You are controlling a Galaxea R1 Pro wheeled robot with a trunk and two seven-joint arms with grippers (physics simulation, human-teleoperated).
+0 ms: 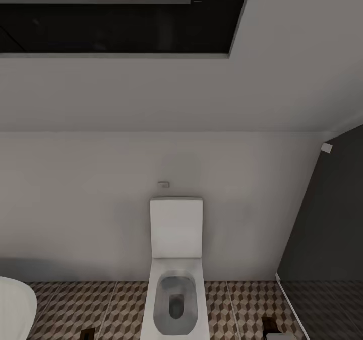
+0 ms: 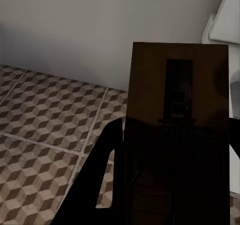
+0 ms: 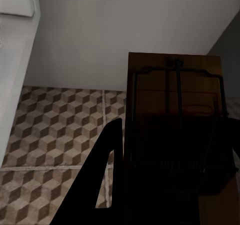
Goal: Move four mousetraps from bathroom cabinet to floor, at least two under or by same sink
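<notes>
1. Toilet, white with its lid up against a rectangular cistern, stands centred against the pale wall in the head view, on the bathroom floor of brown-and-beige cube tiles.
2. Curved white edge of a tub shows at the lower left, and a dark grey wall rises at the right.
3. Left tool is clenched on a mousetrap: the brown board stands upright between the dark fingers, its dark metal parts facing the left wrist camera, above the tiles and close to the toilet's white side.
4. Right tool likewise grips a second mousetrap, a wooden board with a wire bow and a centre bar, held above the tiled floor near the pale wall, with the toilet's white side beside it.
5. Small brown tips at the bottom edge of the head view, left and right of the toilet, are those two mousetraps.
</notes>
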